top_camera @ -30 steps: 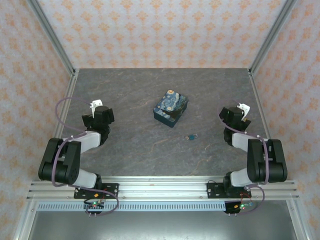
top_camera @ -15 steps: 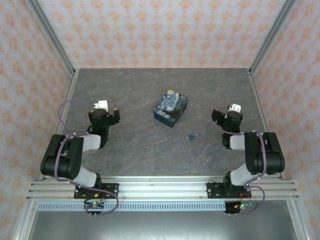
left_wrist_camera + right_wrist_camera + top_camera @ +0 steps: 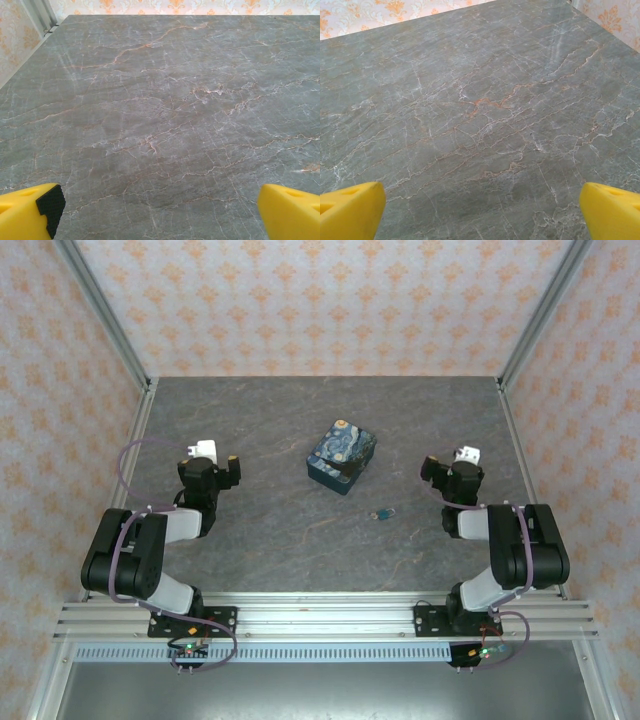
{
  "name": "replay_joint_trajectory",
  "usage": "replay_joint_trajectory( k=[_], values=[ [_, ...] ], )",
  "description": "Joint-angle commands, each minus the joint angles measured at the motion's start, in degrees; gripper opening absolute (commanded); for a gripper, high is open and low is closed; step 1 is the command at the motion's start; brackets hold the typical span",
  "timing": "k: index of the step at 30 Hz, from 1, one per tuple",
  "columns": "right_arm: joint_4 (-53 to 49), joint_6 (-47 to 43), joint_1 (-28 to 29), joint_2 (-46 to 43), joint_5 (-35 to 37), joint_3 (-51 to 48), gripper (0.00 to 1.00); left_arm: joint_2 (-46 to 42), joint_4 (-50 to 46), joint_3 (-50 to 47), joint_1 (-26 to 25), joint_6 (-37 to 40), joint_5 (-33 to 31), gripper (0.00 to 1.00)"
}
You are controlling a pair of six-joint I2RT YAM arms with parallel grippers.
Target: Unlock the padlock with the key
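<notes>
The padlock (image 3: 382,513) lies on the table (image 3: 270,420) just right of centre and a little below the middle of the top view, a tiny teal speck with a thin glint of metal at its side. It is too small to tell whether the shackle is closed, or whether that glint is the key. Nothing touches it.

Up and left of it, near but apart, sits a dark-blue box (image 3: 342,456) with a swirly print, turned at an angle.

The right gripper (image 3: 450,470) is to the right of the padlock and slightly higher in the frame, well apart from it, over bare table. In the right wrist view its yellow fingers (image 3: 351,210) sit in the two lower corners, spread wide and released, with bare marbled stone between them.

The left gripper (image 3: 212,470) is at the left of the top view, well apart from both box and padlock. In the left wrist view its fingers (image 3: 287,212) are likewise spread to the lower corners, holding nothing; a black pad (image 3: 50,205) shows on the left one.

Both arms are folded back towards their bases at the bottom edge. Patterned orange walls (image 3: 330,300) close in the table at the top and sides.
</notes>
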Motion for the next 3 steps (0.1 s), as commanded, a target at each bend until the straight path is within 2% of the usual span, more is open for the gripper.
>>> replay_joint_trajectory(
  k=[1, 3],
  values=[
    [0.4, -1.0, 0.4, -0.2, 0.9, 0.9, 0.99, 0.4, 2.0, -0.4, 0.4, 0.9, 0.4, 1.00],
    [1.0, -1.0, 0.3, -0.3, 0.8, 0.6, 0.99, 0.3, 2.1, -0.5, 0.5, 0.8, 0.3, 1.00]
  ],
)
